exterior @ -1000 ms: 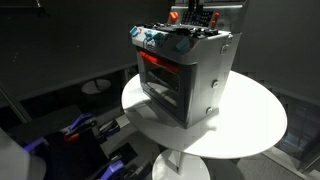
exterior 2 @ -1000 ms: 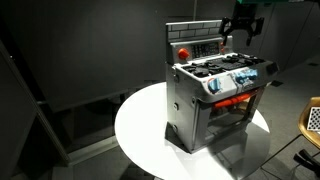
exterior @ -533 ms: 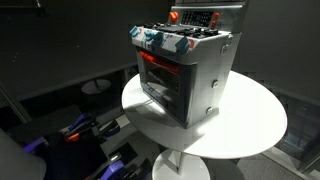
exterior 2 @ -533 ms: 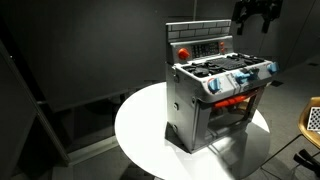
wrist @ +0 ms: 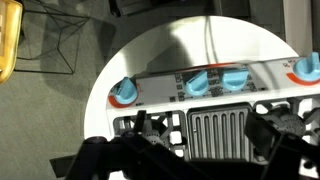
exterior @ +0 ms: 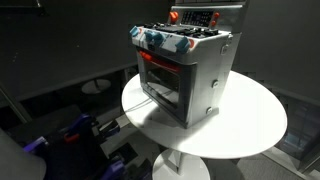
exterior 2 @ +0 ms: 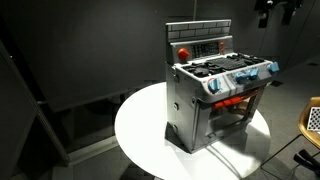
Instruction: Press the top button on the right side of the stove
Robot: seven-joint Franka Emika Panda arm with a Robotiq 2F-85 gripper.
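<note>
The stove (exterior: 186, 72) is a small silver-grey toy stove with blue-and-red knobs (exterior: 158, 40), a red oven-door handle and a raised back panel (exterior 2: 198, 45) with a red button. It stands on a round white table (exterior: 245, 125). It shows in both exterior views (exterior 2: 215, 92). My gripper (exterior 2: 277, 10) hangs high above and beside the stove's right end, touching nothing. In the wrist view the gripper (wrist: 205, 140) looks straight down on the stove top (wrist: 215, 125), with its dark fingers (wrist: 268, 128) spread apart and nothing between them.
The table rim (exterior 2: 135, 150) leaves bare white surface around the stove. A yellow object (wrist: 8, 40) lies off the table; it also shows in an exterior view (exterior 2: 312, 118). Dark equipment (exterior: 85, 135) sits low beside the table.
My gripper has risen from just above the stove's back panel and moved up and to the right, away from the stove. The stove has not moved.
</note>
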